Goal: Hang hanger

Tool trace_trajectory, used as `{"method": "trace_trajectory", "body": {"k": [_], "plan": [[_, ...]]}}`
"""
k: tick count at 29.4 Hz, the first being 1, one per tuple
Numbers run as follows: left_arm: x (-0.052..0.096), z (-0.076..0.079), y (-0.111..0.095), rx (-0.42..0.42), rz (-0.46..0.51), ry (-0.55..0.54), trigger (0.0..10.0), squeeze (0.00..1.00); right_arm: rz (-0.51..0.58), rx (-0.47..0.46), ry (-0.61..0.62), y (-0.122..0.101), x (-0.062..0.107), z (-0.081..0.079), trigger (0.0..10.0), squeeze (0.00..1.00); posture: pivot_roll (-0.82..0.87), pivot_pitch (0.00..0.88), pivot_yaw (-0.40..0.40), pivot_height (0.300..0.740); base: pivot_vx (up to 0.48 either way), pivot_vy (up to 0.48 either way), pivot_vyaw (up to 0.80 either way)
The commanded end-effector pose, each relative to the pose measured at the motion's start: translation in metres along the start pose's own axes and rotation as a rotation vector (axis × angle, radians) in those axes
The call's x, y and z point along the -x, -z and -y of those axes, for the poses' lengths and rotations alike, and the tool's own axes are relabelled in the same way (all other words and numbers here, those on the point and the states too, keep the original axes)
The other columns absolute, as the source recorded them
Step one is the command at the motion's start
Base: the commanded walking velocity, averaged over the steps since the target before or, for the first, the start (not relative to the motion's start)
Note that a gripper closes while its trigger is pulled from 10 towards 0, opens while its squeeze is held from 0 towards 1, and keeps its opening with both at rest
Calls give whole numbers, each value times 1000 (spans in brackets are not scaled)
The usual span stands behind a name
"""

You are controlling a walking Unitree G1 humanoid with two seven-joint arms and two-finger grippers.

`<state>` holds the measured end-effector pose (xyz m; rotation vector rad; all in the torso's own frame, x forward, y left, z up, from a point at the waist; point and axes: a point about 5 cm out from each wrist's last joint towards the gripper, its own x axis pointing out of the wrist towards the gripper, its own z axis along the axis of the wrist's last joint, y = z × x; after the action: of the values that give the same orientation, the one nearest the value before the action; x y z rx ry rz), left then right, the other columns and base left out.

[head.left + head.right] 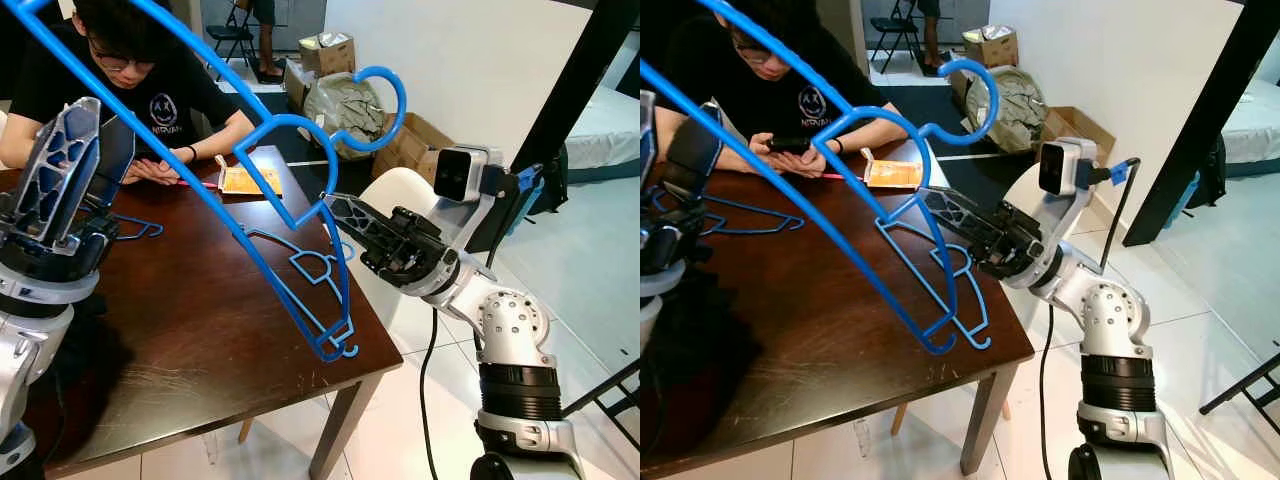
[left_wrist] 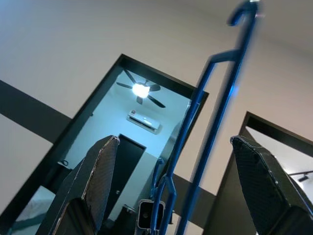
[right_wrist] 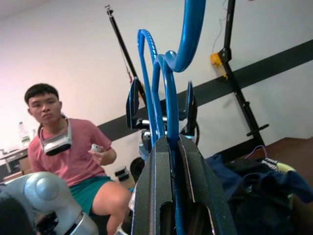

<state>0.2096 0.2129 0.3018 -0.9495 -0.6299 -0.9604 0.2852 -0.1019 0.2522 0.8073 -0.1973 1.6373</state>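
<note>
Clearly, the dark brown wooden table (image 1: 190, 330) took up most of the scene, and behind its far edge a person in a black T-shirt (image 1: 150, 85) sat bent over a phone held in both hands. Above the table the large blue hanger (image 1: 300, 230) was held in the air, tilted, with its long bars running from the upper left down to its lower corner just over the table's near right edge, and with its hook (image 1: 375, 110) pointing up toward the boxes and bags by the white wall. The right gripper (image 1: 355, 228) reached in from the right side of the table, and its two black fingers were pressed together on the thin blue bars of the hanger; the right wrist view showed the bars squeezed between them. The left gripper (image 2: 176, 186) stood raised at the left, with its fingers spread wide; in the left wrist view the blue bars passed between them, but it seemed they did not touch either finger, although the blur made this uncertain. A second blue hanger (image 1: 735, 215) lay flat on the table near the person. A small orange packet (image 1: 248, 181) lay on the table's far edge. In the right wrist view another person in a pink shirt (image 3: 73, 152) sat in the background.
</note>
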Motion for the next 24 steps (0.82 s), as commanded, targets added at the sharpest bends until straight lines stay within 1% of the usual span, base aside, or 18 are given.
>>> {"method": "trace_trajectory", "body": {"k": [1, 6, 7, 8, 9, 15, 24], "plan": [[-1, 0, 4, 34, -21, 7, 10000, 0, -16, -13, -17, 3, -2, -3, 0, 0, 152, 0, -69, 740, 0, 0, 0], [-3, 1, 7, 61, -30, 25, 10000, 0, -28, -23, -17, 7, -4, -5, 0, 0, 154, 0, -69, 740, 0, 0, 0], [-3, 1, 7, 68, -32, 26, 6314, 0, -31, -25, -18, 8, -4, -5, 0, 0, 152, 0, -68, 740, 0, 0, 0], [-3, 1, 7, 68, -32, 26, 6314, 0, -31, -25, -18, 8, -4, -5, 0, 0, 152, 0, -68, 740, 0, 0, 0], [-3, 2, 8, 74, -32, 29, 0, 0, -37, -26, -18, 9, -5, -6, 0, 0, 152, 0, -69, 740, 0, 0, 0], [-3, 3, 9, 83, -33, 30, 0, 0, -55, -28, -10, 13, -6, -6, 0, 0, 151, 0, -70, 740, 0, 0, 0], [0, 2, 9, 74, -41, 19, 0, 0, -87, -24, 24, 18, -5, -2, 0, 0, 154, 0, -75, 740, 0, 0, 0]]}}
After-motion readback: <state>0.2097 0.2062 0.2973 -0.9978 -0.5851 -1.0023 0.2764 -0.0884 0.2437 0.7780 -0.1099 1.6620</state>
